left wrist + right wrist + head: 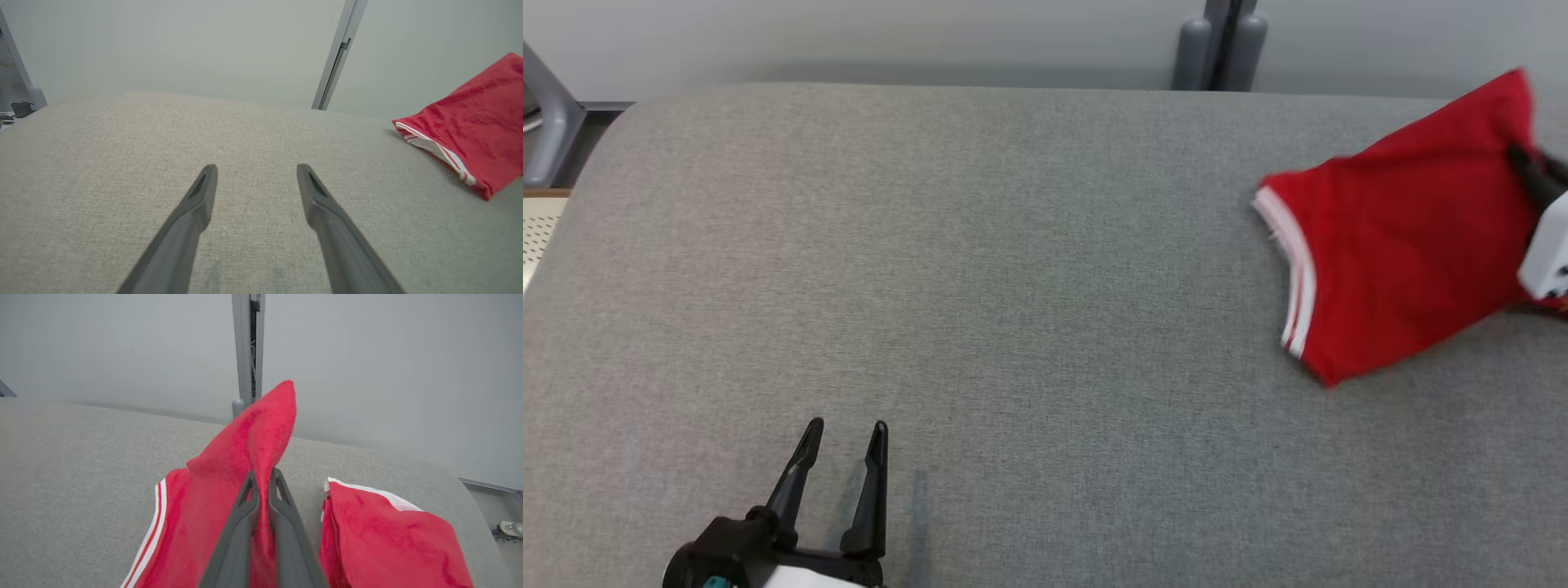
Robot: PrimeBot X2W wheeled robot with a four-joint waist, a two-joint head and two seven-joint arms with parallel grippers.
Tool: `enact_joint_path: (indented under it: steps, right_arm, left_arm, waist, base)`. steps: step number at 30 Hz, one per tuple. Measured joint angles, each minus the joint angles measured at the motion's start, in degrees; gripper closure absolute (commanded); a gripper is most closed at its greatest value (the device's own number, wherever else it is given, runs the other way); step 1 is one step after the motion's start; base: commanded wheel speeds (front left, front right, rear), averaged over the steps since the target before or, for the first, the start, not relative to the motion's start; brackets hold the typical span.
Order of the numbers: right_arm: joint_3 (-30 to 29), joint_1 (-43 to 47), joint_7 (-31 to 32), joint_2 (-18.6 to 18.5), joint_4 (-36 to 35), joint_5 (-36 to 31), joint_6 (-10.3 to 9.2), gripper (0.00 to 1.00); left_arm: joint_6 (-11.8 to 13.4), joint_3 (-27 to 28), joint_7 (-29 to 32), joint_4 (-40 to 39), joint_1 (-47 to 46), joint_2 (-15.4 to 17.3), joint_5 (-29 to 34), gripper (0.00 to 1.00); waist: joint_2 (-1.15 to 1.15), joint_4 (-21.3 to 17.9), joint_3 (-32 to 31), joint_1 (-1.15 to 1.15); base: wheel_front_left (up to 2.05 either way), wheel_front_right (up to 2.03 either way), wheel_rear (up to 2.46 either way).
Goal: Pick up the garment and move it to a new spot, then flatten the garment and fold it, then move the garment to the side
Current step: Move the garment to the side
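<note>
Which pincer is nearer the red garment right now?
Right. The right pincer is shut on a raised fold of the garment, so it is touching it. The left pincer is open over the grey table, well off to the garment's left.

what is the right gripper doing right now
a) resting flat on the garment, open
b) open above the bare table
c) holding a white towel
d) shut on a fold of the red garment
d: in the right wrist view the right gripper has its two fingers pinched together on a raised fold of the red garment, which peaks up above the fingertips over the grey table.
</note>
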Motion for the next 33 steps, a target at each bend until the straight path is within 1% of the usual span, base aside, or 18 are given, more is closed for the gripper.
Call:
enact_joint_path:
  steps: [4,5,7,11,18,19,20,21,26,33]
  right_arm:
    - [-4.23,-2.61,2.25,-1.67,0.67,-2.82,0.00,1.00]
    - [-4.23,-2.61,2.25,-1.67,0.67,-2.82,0.00,1.00]
    - [-6.00,-3.47,3.30,-2.21,0.78,-4.22,0.00,1.00]
    - [-8.65,-4.31,5.02,-2.65,0.88,-7.16,0.00,1.00]
    - [-13.78,-5.25,5.88,-3.01,2.10,-13.73,0.00,1.00]
    - [-14.44,-5.17,5.87,-2.97,2.07,-15.07,0.00,0.76]
    - [-14.86,-5.05,5.69,-3.01,1.83,-16.63,0.00,0.67]
    - [-14.97,-4.75,5.34,-3.21,1.42,-18.19,0.00,0.00]
    - [-16.84,-1.71,4.01,-3.67,-1.93,-22.61,0.00,0.00]
    - [-18.08,3.49,1.51,-4.31,-9.25,-22.91,0.00,0.00]
  left_arm:
    - [-0.16,-0.41,0.00,-0.62,-1.23,0.00,-0.16,0.00]
    - [-0.16,-0.41,0.00,-0.62,-1.23,0.00,-0.16,0.00]
    - [-0.23,-0.57,0.00,-0.75,-1.53,0.01,-0.35,0.00]
    - [-0.51,-0.97,0.00,-0.70,-1.72,0.00,-0.35,0.00]
    - [-0.68,-1.18,0.00,-0.62,-2.05,0.00,-0.02,0.00]
    - [-0.69,-1.12,0.00,-0.62,-2.04,0.00,0.01,0.00]
    - [-0.71,-1.04,0.00,-0.58,-2.04,0.02,0.02,0.00]
    - [-0.73,-1.01,0.00,-0.56,-2.03,0.02,0.07,0.00]
    - [-0.74,-0.34,0.00,-0.60,-1.42,0.01,0.09,0.00]
    - [-0.75,0.88,0.01,-0.69,0.58,0.00,0.30,0.00]
  waist:
    - [0.00,-0.97,1.14,0.00]
    - [0.00,-0.97,1.14,0.00]
    - [0.00,-1.23,1.57,0.00]
    - [0.00,-1.50,2.32,0.00]
    - [0.00,-1.35,3.08,0.00]
    - [0.00,-1.39,3.14,0.00]
    - [0.00,-1.44,3.16,0.00]
    - [0.00,-1.49,3.15,0.00]
    - [0.00,-2.25,2.74,0.00]
    - [0.00,-4.23,1.31,0.00]
  base:
    - [0.00,0.00,0.00]
    - [0.00,0.00,0.00]
    - [0.00,0.00,0.00]
    - [0.00,0.00,0.00]
    - [0.00,0.00,0.00]
    - [0.00,0.00,0.00]
    - [0.00,0.00,0.00]
    - [0.00,0.00,0.00]
    - [0.00,0.00,0.00]
    - [0.00,0.00,0.00]
